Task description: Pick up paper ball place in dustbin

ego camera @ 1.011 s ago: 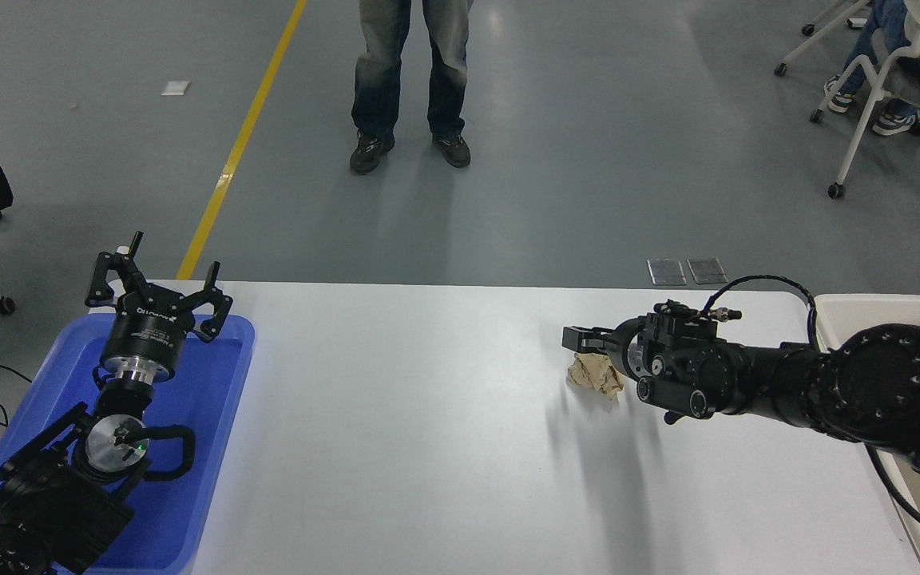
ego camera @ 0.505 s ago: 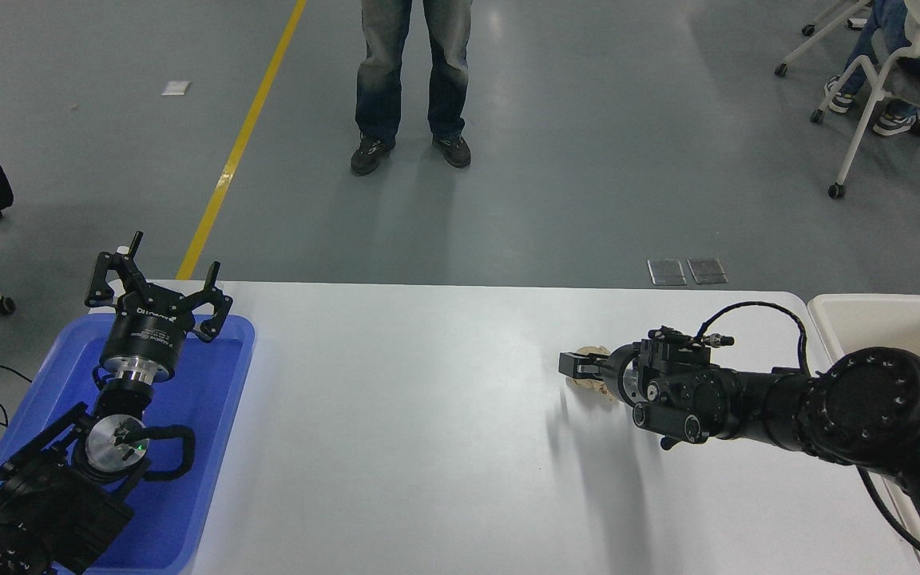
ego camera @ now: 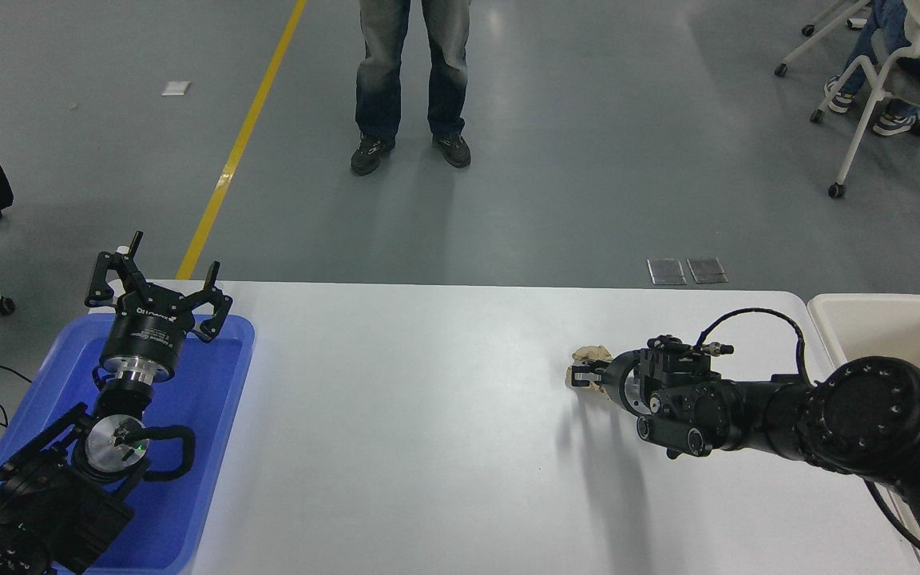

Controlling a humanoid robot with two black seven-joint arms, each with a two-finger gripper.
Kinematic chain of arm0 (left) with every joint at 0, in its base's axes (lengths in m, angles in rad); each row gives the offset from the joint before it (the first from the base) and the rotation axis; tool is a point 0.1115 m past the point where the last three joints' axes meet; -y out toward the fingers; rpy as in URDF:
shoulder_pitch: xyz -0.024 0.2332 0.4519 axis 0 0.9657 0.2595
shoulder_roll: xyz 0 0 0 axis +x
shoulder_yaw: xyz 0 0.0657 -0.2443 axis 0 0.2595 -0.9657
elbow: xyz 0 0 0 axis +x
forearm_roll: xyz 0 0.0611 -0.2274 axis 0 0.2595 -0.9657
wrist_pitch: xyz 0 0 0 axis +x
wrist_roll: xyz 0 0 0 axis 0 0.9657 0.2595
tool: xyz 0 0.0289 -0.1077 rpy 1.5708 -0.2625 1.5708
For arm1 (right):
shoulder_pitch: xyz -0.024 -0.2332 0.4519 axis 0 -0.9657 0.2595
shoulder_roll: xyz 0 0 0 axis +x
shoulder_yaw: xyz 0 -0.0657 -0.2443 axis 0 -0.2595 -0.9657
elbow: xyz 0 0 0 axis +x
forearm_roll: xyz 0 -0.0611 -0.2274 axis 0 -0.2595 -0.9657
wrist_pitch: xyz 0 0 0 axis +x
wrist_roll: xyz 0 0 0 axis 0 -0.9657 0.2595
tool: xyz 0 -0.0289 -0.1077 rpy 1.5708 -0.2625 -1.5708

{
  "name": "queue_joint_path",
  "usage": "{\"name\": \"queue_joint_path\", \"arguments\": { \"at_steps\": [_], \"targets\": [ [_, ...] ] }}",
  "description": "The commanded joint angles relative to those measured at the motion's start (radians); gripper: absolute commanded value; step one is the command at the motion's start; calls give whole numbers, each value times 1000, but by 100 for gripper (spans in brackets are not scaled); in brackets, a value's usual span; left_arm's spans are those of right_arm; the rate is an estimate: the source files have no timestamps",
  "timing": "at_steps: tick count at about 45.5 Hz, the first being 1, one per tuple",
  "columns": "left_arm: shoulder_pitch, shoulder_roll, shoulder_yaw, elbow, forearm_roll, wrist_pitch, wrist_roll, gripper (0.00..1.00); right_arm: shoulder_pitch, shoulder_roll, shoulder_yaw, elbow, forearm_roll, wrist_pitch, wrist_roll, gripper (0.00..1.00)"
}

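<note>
The tan paper ball [ego camera: 592, 352] lies on the white table [ego camera: 428, 415] at the right of its middle. My right gripper [ego camera: 586, 373] is down on it from the right and covers most of it; only tan edges of the wad show around the gripper's tip. The cream-white dustbin [ego camera: 883, 313] stands off the table's right end, partly behind my right arm. My left gripper [ego camera: 155, 275] is parked open and empty over the blue tray [ego camera: 212, 447] at the lower left.
A person's legs [ego camera: 410, 80] stand on the floor beyond the far edge. A seated person on a wheeled chair [ego camera: 899, 72] is at the top right. A yellow floor line [ego camera: 240, 140] runs at the back left.
My right arm has dropped lower and swung a little nearer to me, bringing the gripper down onto the paper ball, which now shows far less. The left arm has not moved.
</note>
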Motion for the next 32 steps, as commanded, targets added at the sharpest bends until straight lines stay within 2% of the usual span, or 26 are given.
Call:
{"name": "queue_joint_path", "arguments": {
  "at_steps": [1, 10, 32],
  "targets": [
    [0, 0, 0, 0, 0, 0, 0, 100, 22, 0, -5, 12, -10, 0, 1, 0],
    [0, 0, 0, -1, 0, 0, 0, 100, 95, -41, -8, 67, -7, 20, -2, 0],
    [0, 0, 0, 0, 0, -1, 0, 100, 556, -391, -48, 423, -5, 257, -10, 0]
  ]
}}
